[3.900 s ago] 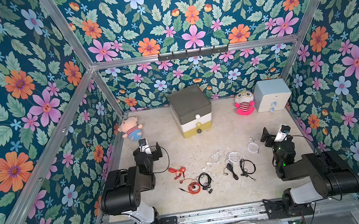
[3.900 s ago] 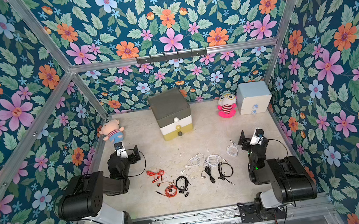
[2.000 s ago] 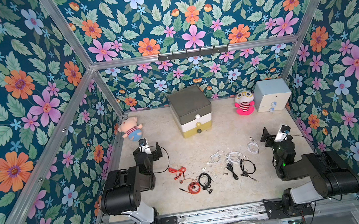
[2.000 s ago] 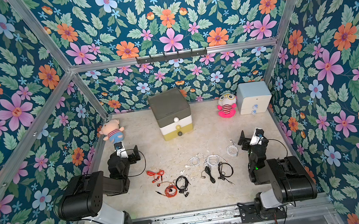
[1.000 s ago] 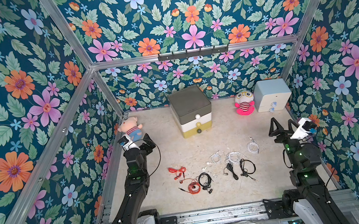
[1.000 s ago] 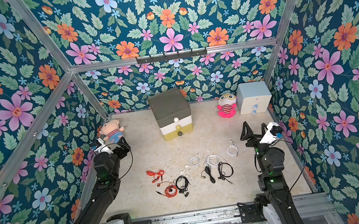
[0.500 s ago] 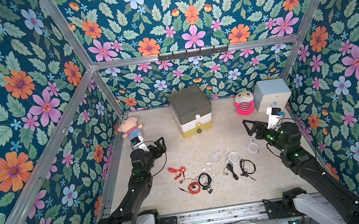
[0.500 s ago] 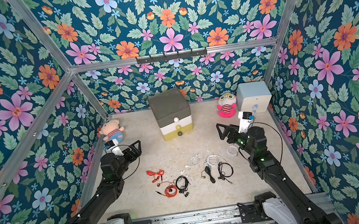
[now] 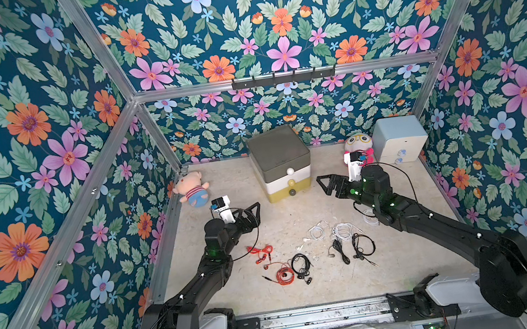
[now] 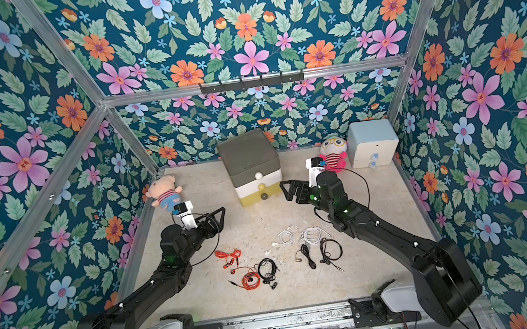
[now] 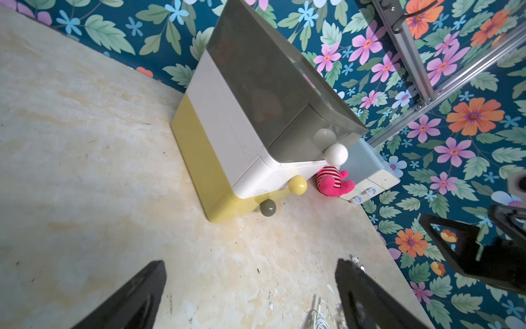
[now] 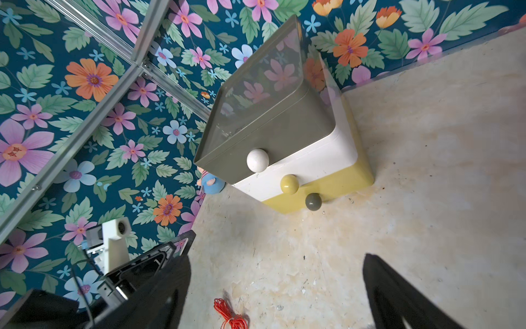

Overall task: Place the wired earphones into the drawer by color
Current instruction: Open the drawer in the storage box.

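- Plainly, nothing is sorted yet: all the wired earphones [image 9: 315, 233] lie loose on the table [image 9: 408, 257], in front of the three-drawer chest [image 9: 280, 156] and well apart from it.
- Two red-orange sets [image 9: 284, 276] lie toward the left arm. The black sets [image 9: 300, 264] are in the middle and toward the right arm, with the white sets [image 9: 345, 231] just behind them. One white coil is partly hidden by the right arm.
- The dark grey, white and mustard tiers all look shut, so I judge a drawer has to be opened first.
- The left hand [image 9: 253, 214] and right hand [image 9: 324, 185] both hang spread wide and empty, flanking the chest's front and touching nothing.
- The table is a pale, mottled stone-look sheet with small flecks and scuffs.
- Floral wallpaper [image 9: 285, 54] on a teal ground covers the walls, framed in aluminium, and a black hook rail [image 9: 283, 78] crosses the back.
- A pig plush [image 9: 192, 189], a pink goggle-eyed plush [image 9: 359, 145] and a pale blue two-drawer chest [image 9: 398, 139] sit along the back.
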Controlling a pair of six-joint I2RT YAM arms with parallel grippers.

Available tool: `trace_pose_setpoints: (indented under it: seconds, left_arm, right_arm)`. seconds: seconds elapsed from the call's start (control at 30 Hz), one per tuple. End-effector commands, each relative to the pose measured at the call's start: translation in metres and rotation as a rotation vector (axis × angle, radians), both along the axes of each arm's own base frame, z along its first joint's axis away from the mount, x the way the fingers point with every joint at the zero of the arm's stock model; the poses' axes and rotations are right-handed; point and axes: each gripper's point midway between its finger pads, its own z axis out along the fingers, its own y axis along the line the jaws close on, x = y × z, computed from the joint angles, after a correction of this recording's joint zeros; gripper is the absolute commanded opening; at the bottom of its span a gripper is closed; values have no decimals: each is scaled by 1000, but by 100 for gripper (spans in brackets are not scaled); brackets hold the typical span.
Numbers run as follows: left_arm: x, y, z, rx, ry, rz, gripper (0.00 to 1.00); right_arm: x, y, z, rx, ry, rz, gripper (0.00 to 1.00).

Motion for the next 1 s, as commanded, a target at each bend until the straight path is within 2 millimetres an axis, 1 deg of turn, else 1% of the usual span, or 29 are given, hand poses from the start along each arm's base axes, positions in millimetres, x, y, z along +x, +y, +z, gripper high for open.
trace_pose_setpoints:
  seconds: [0.0, 0.23, 0.37, 0.4, 0.43, 0.47, 0.57, 0.73, 0.87, 0.97]
  left_arm:
    - [-1, -2, -1, 42, -7, -15, 99]
    - [-2, 3, 0, 59, -12, 7, 99]
    - [-2, 4, -1, 62, -12, 12, 99]
    - [-3, 4, -1, 65, -13, 13, 99]
    - [-3, 4, -1, 64, -14, 15, 99]
    - [-3, 4, 0, 64, -18, 17, 99]
    - [-4, 5, 2, 64, -20, 18, 99]
    - [-3, 6, -1, 70, -5, 25, 99]
    - [-4, 7, -1, 75, -10, 30, 99]
    - [-4, 6, 0, 76, -14, 26, 99]
  right_arm:
    - [9, 15, 6, 35, -6, 17, 98]
    - [31, 45, -5, 18, 27, 20, 90]
    - [45, 60, -12, 30, 42, 20, 78]
    - [47, 62, -7, 46, 40, 17, 74]
    - [52, 66, -22, 37, 67, 17, 72]
    - [55, 70, -24, 40, 72, 25, 69]
    - [63, 77, -26, 39, 81, 28, 68]
    - [71, 89, -31, 25, 93, 38, 61]
    - [75, 99, -36, 8, 104, 45, 59]
    - [79, 106, -38, 4, 110, 50, 55]
